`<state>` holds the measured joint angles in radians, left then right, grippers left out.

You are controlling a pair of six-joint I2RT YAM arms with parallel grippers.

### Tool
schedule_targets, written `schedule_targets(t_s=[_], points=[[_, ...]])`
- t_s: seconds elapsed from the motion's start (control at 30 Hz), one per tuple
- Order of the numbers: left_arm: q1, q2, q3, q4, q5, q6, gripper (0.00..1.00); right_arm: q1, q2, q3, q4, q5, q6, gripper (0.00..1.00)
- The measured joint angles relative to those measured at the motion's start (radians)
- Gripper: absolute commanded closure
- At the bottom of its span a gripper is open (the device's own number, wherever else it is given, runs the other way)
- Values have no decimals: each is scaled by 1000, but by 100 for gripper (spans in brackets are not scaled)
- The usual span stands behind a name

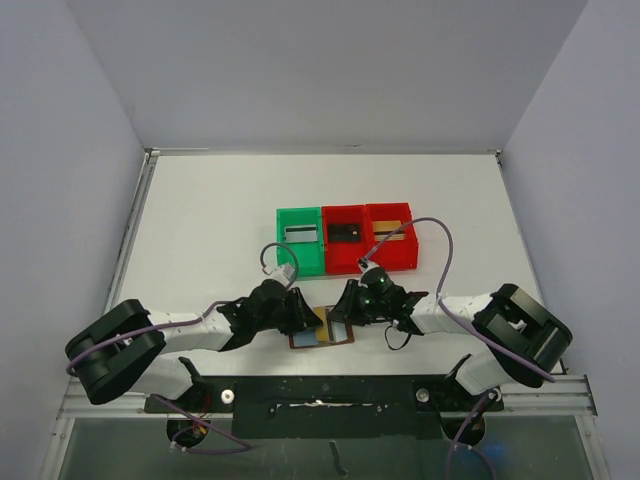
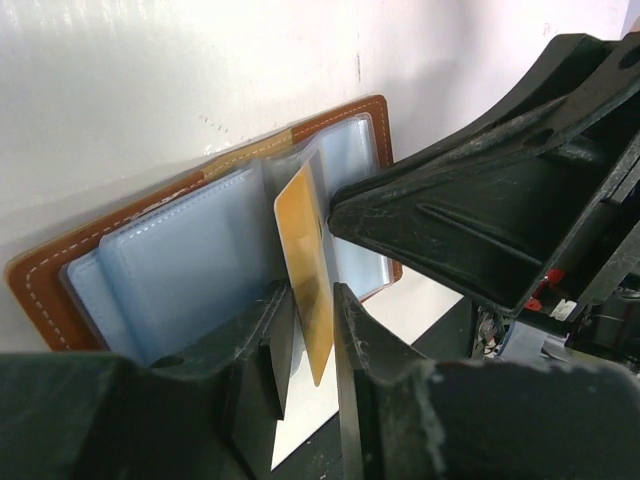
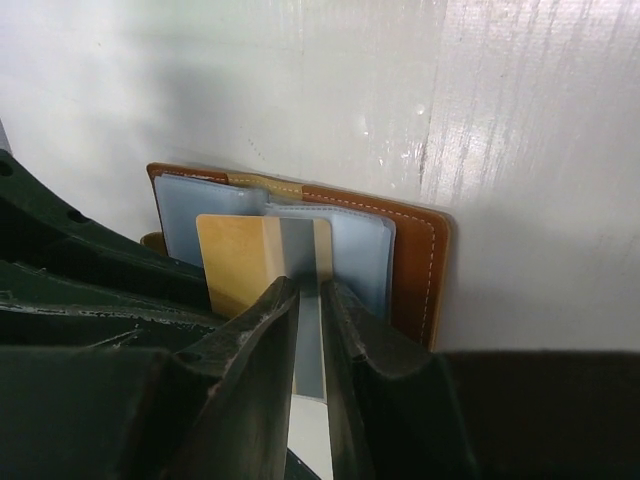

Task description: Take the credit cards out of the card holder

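- Lying open on the table [image 1: 200, 230] between the two arms, the card holder [image 2: 190, 260] has its clear sleeves facing up, probably so the card edges can be reached.
- Gold card [image 2: 305, 270] rises tilted from the sleeves, in the slot between the left gripper [image 2: 312, 300] fingers. Squeezed or merely flanked: cannot tell.
- Right gripper [image 3: 310, 290]: fingers nearly together, tips at the card's face, likely steadying it. Cannot tell whether it nips anything.
- Count: one card holder, one gold card, other cards in the bins; one green bin [image 1: 300, 262] and two red bins [image 1: 345, 260] behind.
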<state>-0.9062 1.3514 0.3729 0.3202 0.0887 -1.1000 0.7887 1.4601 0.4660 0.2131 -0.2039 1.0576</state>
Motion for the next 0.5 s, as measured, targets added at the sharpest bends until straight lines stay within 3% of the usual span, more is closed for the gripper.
schedule_targets(t_s=[0.17, 0.27, 0.5], points=[[0, 39, 3, 37, 14, -18, 84, 0, 2, -16, 37, -3, 27, 81], [1, 38, 3, 38, 13, -29, 100, 0, 3, -20, 44, -3, 32, 81], [14, -75, 4, -82, -28, -21, 100, -3, -7, -23, 36, 3, 24, 79]])
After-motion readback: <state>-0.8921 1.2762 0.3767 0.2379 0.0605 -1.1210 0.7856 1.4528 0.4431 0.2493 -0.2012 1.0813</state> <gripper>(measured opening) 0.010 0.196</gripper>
